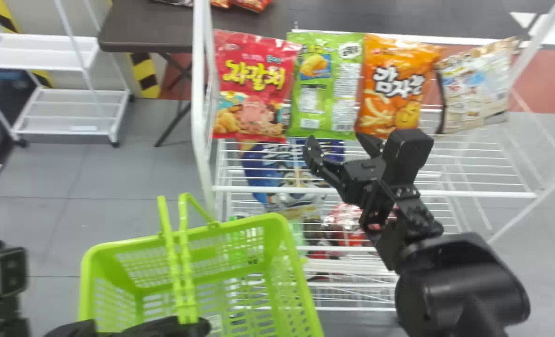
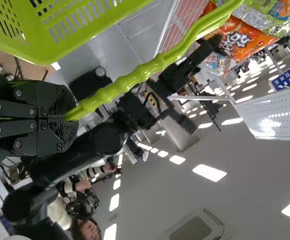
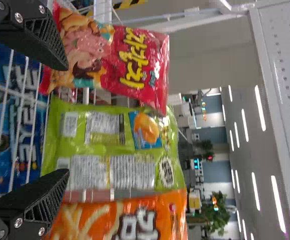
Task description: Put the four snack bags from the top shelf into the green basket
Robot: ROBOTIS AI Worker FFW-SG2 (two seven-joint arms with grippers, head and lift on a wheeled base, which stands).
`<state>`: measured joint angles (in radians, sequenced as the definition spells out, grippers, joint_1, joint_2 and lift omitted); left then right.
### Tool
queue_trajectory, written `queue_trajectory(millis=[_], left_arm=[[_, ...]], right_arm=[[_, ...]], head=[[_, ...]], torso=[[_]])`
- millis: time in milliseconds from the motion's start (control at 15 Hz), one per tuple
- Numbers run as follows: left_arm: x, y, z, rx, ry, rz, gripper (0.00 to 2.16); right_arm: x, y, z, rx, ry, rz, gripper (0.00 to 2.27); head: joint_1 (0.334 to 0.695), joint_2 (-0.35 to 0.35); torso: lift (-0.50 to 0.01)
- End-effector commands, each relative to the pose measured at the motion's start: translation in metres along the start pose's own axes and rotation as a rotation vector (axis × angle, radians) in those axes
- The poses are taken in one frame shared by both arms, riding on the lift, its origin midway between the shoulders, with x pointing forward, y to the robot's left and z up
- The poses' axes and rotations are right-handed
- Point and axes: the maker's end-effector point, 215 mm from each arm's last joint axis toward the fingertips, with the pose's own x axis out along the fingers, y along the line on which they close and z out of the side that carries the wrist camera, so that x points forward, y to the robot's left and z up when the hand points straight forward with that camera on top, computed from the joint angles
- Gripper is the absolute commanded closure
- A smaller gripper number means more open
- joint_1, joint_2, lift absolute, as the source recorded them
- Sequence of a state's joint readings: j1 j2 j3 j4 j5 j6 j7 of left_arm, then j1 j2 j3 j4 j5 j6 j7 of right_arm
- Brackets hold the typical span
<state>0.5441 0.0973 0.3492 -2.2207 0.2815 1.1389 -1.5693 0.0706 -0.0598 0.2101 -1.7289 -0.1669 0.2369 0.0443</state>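
**Right gripper [image 1: 339, 140] released at the top shelf [image 1: 483, 164], left gripper [image 1: 198, 326] clenched on the handle [image 1: 186, 267] of the green basket [image 1: 277, 220]**

Head view, with twelve o'clock straight ahead of the robot: the right arm comes in from five o'clock, and its parted fingers are near the bottom edges of the snack bags. Four bags stand in a row on the top shelf. Taken from the right gripper, the red bag [image 1: 251, 89] is at ten o'clock, the green bag [image 1: 324, 84] at twelve, the orange bag [image 1: 396, 89] between one and two, and the beige bag [image 1: 476, 89] at two, tilted. A blue bag [image 1: 263, 171] lies on the tier beneath. The basket is between seven and eight o'clock from that same gripper, just beside the rack, with the left gripper at its handle.

Left wrist view: the left gripper [image 2: 68, 116] is closed tight around the handle, which arches over the basket. Beyond the handle, the right arm extends toward the bags.

Right wrist view: the right gripper's [image 3: 67, 120] fingers are spread wide, with the green bag ahead at their twelve o'clock. The red bag is toward ten o'clock and the orange bag toward two, on either side of the green one.
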Motion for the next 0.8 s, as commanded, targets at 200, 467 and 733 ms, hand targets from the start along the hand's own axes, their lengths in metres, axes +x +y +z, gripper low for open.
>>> queue_trajectory(millis=[200, 467, 733], left_arm=[[0.004, 0.0, 0.002, -0.001, 0.024, -0.039, 2.15], [0.0, 0.001, -0.001, -0.012, 0.022, -0.048, 2.15], [-0.006, 0.001, -0.003, -0.01, 0.02, -0.045, 2.15]], right_arm=[[0.067, 0.033, 0.013, 0.014, 0.001, 0.039, 0.09], [0.112, 0.039, 0.008, -0.024, 0.058, 0.051, 0.09], [0.132, 0.053, -0.004, -0.05, 0.113, 0.112, 0.64]], head=[[0.695, 0.089], [0.695, 0.118], [0.695, 0.144]], torso=[[-0.004], [-0.004], [-0.004]])
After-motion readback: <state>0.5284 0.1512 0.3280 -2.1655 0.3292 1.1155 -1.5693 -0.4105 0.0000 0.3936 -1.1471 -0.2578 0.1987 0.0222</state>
